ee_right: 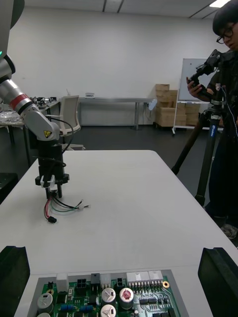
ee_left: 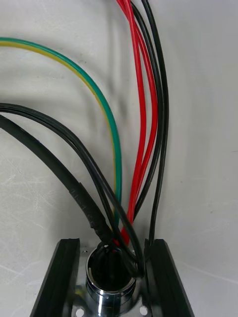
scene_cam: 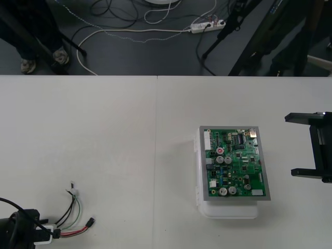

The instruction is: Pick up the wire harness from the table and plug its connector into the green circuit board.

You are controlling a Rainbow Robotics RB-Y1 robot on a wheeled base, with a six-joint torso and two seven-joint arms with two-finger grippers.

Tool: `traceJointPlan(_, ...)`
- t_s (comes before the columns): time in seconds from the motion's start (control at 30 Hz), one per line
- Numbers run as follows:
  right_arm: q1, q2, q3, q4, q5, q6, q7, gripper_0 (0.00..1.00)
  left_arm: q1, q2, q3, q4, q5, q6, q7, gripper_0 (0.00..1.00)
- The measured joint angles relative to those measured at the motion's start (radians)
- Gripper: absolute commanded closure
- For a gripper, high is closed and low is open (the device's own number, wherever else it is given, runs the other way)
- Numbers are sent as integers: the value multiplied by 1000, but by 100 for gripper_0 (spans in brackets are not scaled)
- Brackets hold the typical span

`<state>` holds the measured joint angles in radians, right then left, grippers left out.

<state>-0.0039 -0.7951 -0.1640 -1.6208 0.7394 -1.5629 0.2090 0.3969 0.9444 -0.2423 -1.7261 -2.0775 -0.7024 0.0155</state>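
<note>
Gripping the wire harness (scene_cam: 70, 218) by its socket end, the left pincer (scene_cam: 37, 232) stands at the near left corner of the tabletop (scene_cam: 104, 135). Its wrist view shows the two black fingers (ee_left: 59, 277) drawn in narrow on either side of the round metal socket (ee_left: 108, 290), with red, black and green-yellow wires (ee_left: 141, 124) fanning away from it. Judgement: taking the rigid socket gives a firm hold and leaves the plug end free. The black plug (scene_cam: 92, 221), however, sits at the end of slack wires, so this hold does not control its orientation. Plug and loose wire ends lie on or just above the tabletop beside the pincer; which of the two cannot be told. The harness is well apart from the green circuit board (scene_cam: 233, 163), which sits flat on its white base (scene_cam: 228, 211) right of centre; the plug is not in it. The right pincer (scene_cam: 289, 145) waits just beside the board's right edge, jaws wide, holding nothing. It is probably stationed there to take over or steady the plug end near the board. Step in hand: pick-up, early in the task; carry and insertion not yet done.
</note>
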Motion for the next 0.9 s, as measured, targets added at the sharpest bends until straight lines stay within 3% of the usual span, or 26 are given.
traceJointPlan(0.9, 57, -23, 0, -76, -29, 0, 0, 0, -9, 1, 17, 1, 128, 4, -1, 100)
